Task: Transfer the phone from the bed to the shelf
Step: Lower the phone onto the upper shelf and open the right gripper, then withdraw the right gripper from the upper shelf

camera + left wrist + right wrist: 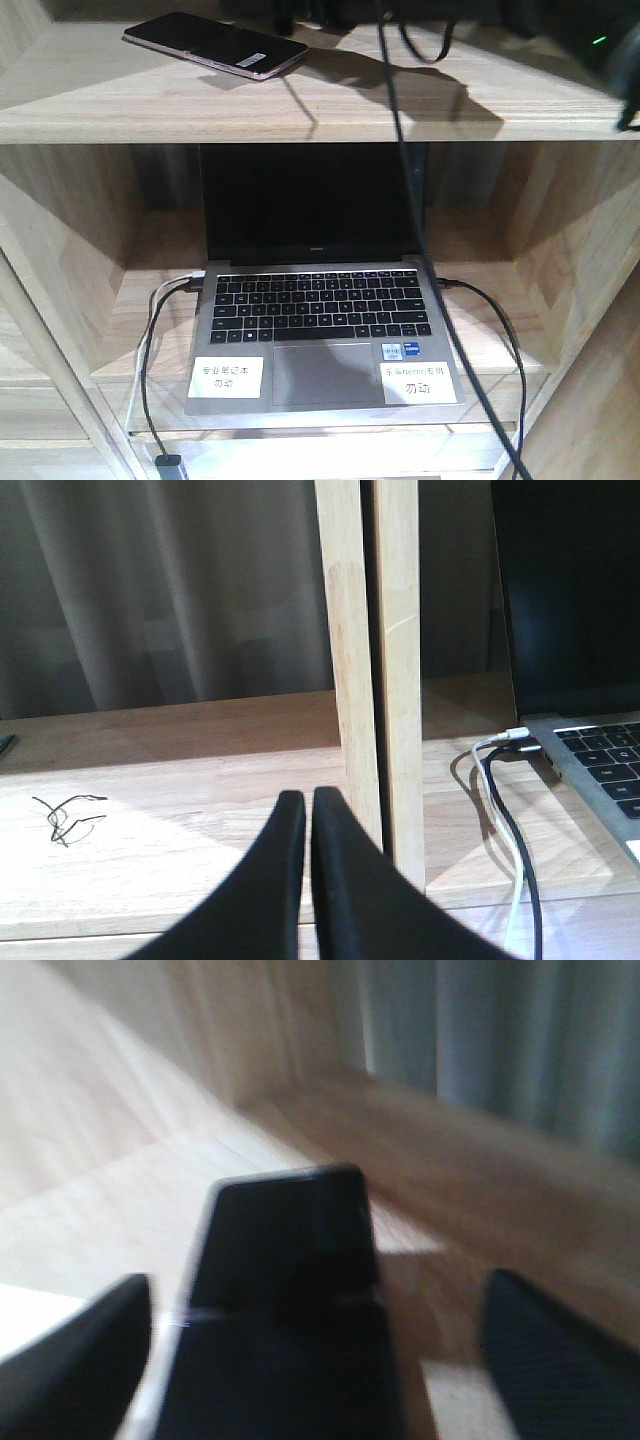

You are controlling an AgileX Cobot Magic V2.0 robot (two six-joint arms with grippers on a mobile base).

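Backdrop behind the unit: grey curtain (170, 590) hanging in vertical folds, also visible in right wrist view, blurred. Lower tier holds an open grey laptop (320, 330), screen dark, two white labels on the palm rest. Black cable (495, 340) plugged into its right side, white and black cables (160, 330) into the left, trailing down off the front edge. Another thin black cable (392, 110) hangs across the front view. Small tangle of thin wire (65, 815) on the neighbouring board. Light is warm, casts hard shadows on the wood.
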